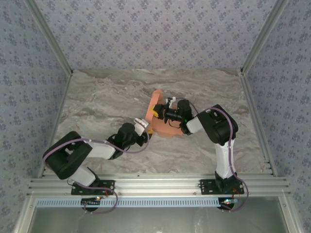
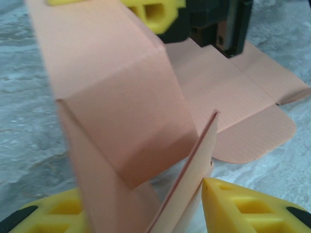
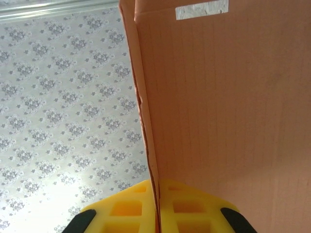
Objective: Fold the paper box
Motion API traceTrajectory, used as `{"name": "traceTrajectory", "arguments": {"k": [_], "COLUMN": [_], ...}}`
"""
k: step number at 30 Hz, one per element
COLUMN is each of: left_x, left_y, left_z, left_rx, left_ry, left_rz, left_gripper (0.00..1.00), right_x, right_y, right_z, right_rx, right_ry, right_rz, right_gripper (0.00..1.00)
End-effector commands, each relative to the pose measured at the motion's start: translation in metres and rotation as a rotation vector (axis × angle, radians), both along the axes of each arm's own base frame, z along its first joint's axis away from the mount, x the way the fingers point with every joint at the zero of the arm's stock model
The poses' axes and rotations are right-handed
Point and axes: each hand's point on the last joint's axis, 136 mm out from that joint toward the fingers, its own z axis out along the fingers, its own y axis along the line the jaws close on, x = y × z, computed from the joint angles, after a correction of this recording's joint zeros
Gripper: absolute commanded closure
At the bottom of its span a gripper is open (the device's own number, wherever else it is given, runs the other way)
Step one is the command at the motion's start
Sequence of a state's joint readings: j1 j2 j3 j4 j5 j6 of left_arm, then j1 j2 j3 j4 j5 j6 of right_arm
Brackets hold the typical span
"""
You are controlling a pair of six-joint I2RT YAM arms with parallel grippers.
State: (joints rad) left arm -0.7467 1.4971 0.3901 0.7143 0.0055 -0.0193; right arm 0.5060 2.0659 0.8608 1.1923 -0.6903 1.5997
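Pinching paper box (image 3: 218, 121) panel, right claw (image 3: 156, 199), left claw (image 2: 143, 213) astride flaps

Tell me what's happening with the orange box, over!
Right gripper shut on paper box wall. Left gripper straddles folded flap, grip unclear. Partly folded, rest flat on table.

- I see a table (image 1: 97, 102) with a grey-beige marbled top.
- On it, near the middle, lies the paper box (image 1: 167, 128): some panels flat on the marble, others raised.
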Motion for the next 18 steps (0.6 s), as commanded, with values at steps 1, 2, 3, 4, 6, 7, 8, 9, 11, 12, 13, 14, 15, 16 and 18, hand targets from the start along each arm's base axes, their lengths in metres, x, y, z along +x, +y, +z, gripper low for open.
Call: {"name": "traceTrajectory", "arguments": {"k": [1, 2, 3, 4, 6, 7, 8, 9, 11, 12, 13, 14, 15, 16, 18], "left_x": [0.017, 0.021, 0.025, 0.028, 0.033, 0.033, 0.033, 0.033, 0.032, 0.031, 0.03, 0.029, 0.028, 0.027, 0.025], "left_y": [0.015, 0.021, 0.029, 0.036, 0.044, 0.046, 0.046, 0.046, 0.044, 0.042, 0.041, 0.039, 0.039, 0.038, 0.037], "left_z": [0.024, 0.027, 0.03, 0.032, 0.034, 0.033, 0.032, 0.03, 0.026, 0.024, 0.022, 0.02, 0.018, 0.017, 0.014], "left_rx": [0.003, 0.003, 0.004, 0.006, 0.006, 0.009, 0.009, 0.009, 0.004, -0.001, -0.009, -0.014, -0.017, -0.018, -0.015], "left_ry": [-0.05, -0.059, -0.067, -0.075, -0.08, -0.078, -0.075, -0.071, -0.06, -0.055, -0.046, -0.041, -0.035, -0.031, -0.027], "left_rz": [0.064, 0.087, 0.115, 0.14, 0.159, 0.162, 0.155, 0.152, 0.141, 0.136, 0.131, 0.122, 0.115, 0.108, 0.097], "left_gripper": [0.52, 0.52, 0.5, 0.48, 0.46, 0.46, 0.46, 0.46, 0.47, 0.48, 0.49, 0.5, 0.51, 0.53, 0.58], "right_x": [0.013, 0.014, 0.017, 0.019, 0.024, 0.027, 0.028, 0.03, 0.033, 0.035, 0.035, 0.035, 0.034, 0.033, 0.032], "right_y": [-0.001, 0.0, -0.001, -0.002, -0.005, -0.007, -0.008, -0.008, -0.009, -0.01, -0.009, -0.009, -0.009, -0.009, -0.008], "right_z": [0.021, 0.024, 0.026, 0.028, 0.03, 0.028, 0.026, 0.022, 0.017, 0.012, 0.009, 0.006, 0.003, 0.0, -0.004], "right_rx": [0.05, 0.056, 0.062, 0.068, 0.075, 0.072, 0.07, 0.068, 0.081, 0.081, 0.082, 0.077, 0.07, 0.06, 0.045], "right_ry": [-0.015, -0.025, -0.036, -0.048, -0.071, -0.074, -0.08, -0.078, -0.073, -0.068, -0.062, -0.06, -0.056, -0.052, -0.049], "right_rz": [-0.087, -0.103, -0.125, -0.149, -0.183, -0.201, -0.209, -0.22, -0.233, -0.237, -0.235, -0.233, -0.23, -0.225, -0.21], "right_gripper": [0.92, 0.92, 0.92, 0.92, 0.91, 0.91, 0.91, 0.91, 0.91, 0.91, 0.92, 0.92, 0.92, 0.92, 0.92]}}
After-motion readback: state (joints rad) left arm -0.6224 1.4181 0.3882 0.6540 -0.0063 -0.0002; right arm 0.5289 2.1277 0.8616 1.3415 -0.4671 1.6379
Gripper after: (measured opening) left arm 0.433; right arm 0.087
